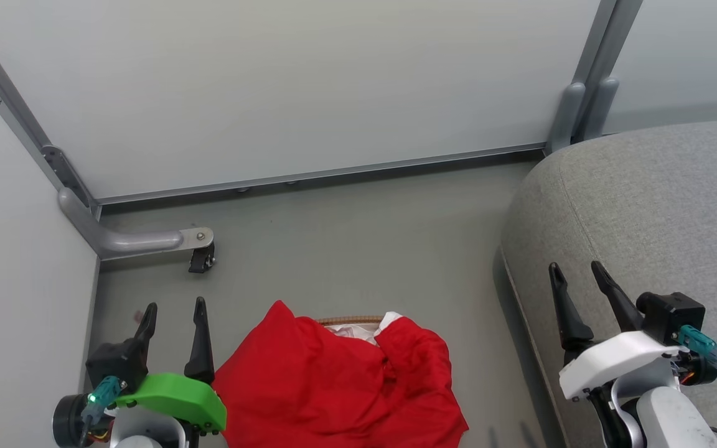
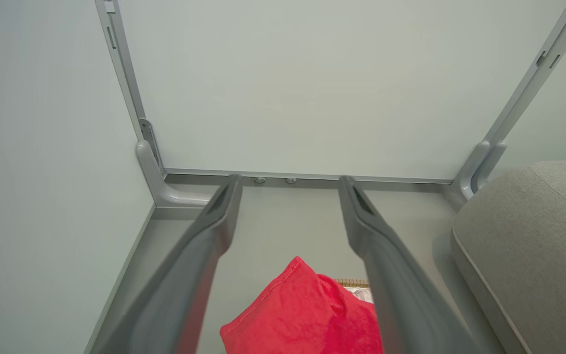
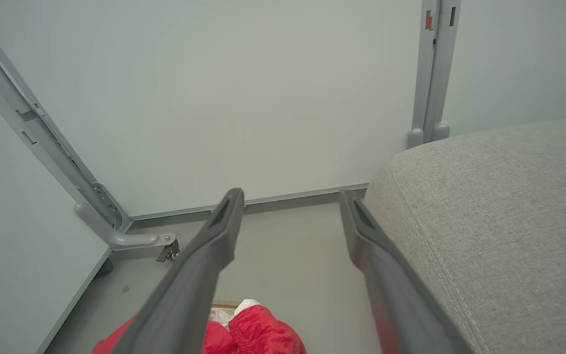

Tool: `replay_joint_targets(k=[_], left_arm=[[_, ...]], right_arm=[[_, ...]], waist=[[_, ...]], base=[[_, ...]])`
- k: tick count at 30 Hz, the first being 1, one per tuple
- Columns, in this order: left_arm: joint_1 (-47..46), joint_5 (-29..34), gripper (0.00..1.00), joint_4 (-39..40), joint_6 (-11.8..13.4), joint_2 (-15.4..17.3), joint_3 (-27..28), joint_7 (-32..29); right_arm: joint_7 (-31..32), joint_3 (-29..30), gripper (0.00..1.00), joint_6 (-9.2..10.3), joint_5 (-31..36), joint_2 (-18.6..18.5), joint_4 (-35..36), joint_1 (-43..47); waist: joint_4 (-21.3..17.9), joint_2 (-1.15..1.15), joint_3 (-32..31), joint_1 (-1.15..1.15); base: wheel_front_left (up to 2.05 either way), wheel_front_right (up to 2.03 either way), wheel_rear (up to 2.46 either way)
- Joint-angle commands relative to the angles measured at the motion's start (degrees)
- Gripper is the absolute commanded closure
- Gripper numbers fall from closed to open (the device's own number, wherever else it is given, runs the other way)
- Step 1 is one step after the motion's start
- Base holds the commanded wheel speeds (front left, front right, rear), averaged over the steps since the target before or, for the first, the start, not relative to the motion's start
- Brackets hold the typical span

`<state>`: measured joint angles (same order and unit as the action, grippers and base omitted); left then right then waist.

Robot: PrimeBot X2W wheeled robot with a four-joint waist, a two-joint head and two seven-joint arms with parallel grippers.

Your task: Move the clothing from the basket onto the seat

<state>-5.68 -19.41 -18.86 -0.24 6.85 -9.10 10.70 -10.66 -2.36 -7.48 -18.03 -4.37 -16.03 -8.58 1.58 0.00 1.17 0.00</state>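
Observation:
Red clothing is heaped over the basket at the bottom middle of the head view; just a strip of brown woven rim and a bit of white liner show. The clothing also lies low between the fingers in the left wrist view, and the clothing sits at the bottom of the right wrist view. The grey seat fills the right side. My left gripper stands open left of the clothing, holding nothing. Over the seat's front edge my right gripper is open and empty too.
Pale partition walls close off the back and left. A grey bracket with a small black caster juts onto the floor at back left. Bare grey floor lies between the basket, the walls and the seat.

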Motion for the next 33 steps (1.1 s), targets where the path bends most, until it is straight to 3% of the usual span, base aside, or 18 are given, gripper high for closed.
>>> replay_joint_targets(k=[1,13,19,33], left_arm=[[0.40,1.50,0.00,0.60,0.21,0.45,0.30,0.63],[1.96,5.42,0.00,0.74,-0.75,-1.47,2.94,2.03],[2.60,8.05,0.00,-1.26,-2.45,-2.39,3.83,2.67],[-7.11,13.08,0.00,-4.61,-6.26,-3.69,1.89,4.09]], right_arm=[[-0.64,0.28,0.00,-0.02,1.57,-0.11,0.74,-0.24],[-2.07,1.55,0.00,-0.02,8.50,0.58,-0.47,0.71],[-2.73,1.26,0.00,-0.02,11.58,0.76,-1.85,0.11],[-4.18,0.93,0.00,-0.01,18.30,1.23,3.17,-7.61]], waist=[[0.00,0.00,0.03,0.00],[-0.10,0.00,0.10,0.00],[-0.48,0.00,1.21,0.00],[-4.14,0.00,16.12,0.00]], base=[[0.00,0.00,0.00],[0.00,0.00,0.00],[0.00,0.00,0.00],[0.00,0.00,0.00]])
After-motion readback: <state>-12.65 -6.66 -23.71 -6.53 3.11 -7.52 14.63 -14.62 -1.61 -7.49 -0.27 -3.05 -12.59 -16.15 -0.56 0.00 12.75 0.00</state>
